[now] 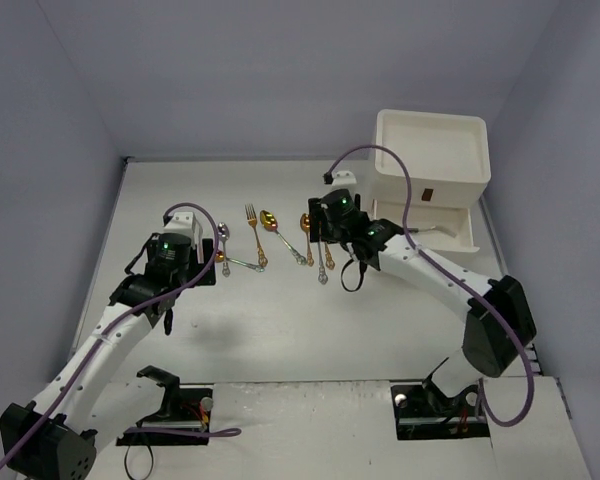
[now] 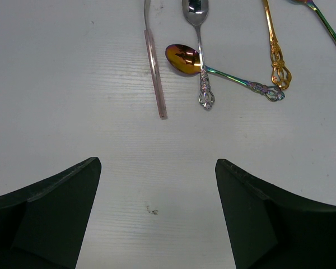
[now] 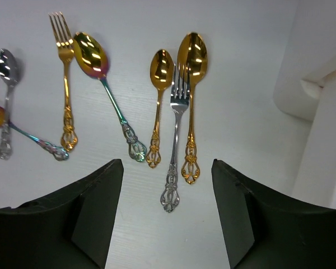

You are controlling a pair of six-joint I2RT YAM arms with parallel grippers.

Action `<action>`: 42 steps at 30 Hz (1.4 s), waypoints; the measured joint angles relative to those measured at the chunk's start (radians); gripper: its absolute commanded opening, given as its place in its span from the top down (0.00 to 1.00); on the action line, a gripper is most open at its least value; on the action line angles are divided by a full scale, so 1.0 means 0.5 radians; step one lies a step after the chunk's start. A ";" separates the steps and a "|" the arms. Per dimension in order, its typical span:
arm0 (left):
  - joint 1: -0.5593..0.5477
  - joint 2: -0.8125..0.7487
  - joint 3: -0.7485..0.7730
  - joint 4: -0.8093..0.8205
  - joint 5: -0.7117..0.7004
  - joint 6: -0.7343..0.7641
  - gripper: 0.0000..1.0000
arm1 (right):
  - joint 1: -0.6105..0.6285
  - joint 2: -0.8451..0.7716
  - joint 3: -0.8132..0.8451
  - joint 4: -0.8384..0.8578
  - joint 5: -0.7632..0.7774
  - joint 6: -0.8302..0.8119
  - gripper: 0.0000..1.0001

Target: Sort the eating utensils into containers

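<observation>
White table [image 1: 280, 330]: cabinet [image 1: 430, 150], perhaps eight utensils [image 1: 268, 218]

The left arm [image 1: 100, 345] and right arm [image 1: 435, 270] are white tubes with black joints. A purple cable [image 1: 378, 148] runs along each. A small green light [image 1: 344, 199] glows on each wrist. The left gripper [image 2: 157, 162] and right gripper [image 3: 166, 162] have thick black fingers [image 2: 50, 213] shaped like wedges.

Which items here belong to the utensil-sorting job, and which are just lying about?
Job: gold fork, silver fork, two gold spoons, two rainbow-handled spoons, silver spoon, pink-handled utensil, white drawer cabinet.
Not the job: purple cables, arm base plates.
</observation>
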 measured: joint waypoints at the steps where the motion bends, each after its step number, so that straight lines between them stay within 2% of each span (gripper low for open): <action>1: 0.000 0.001 0.000 0.000 0.000 0.000 0.19 | 0.006 0.070 0.010 -0.012 0.007 0.000 0.43; 6: 0.000 0.003 0.000 -0.001 -0.001 0.000 0.19 | 0.018 0.383 0.125 -0.021 0.063 0.009 0.48; 10: 0.000 0.004 0.000 -0.005 -0.002 0.000 0.19 | 0.017 0.640 0.260 0.002 0.094 0.015 0.57; 17: 0.000 0.006 0.000 -0.009 -0.007 0.000 0.19 | -0.007 0.894 0.293 0.010 0.093 0.072 0.67; 37: 0.000 0.035 0.001 -0.027 -0.014 0.000 0.19 | -0.072 1.060 0.383 0.075 0.065 0.080 0.82; 42: 0.000 0.037 0.001 -0.029 -0.014 0.000 0.19 | -0.071 1.061 0.383 0.077 0.062 0.062 1.00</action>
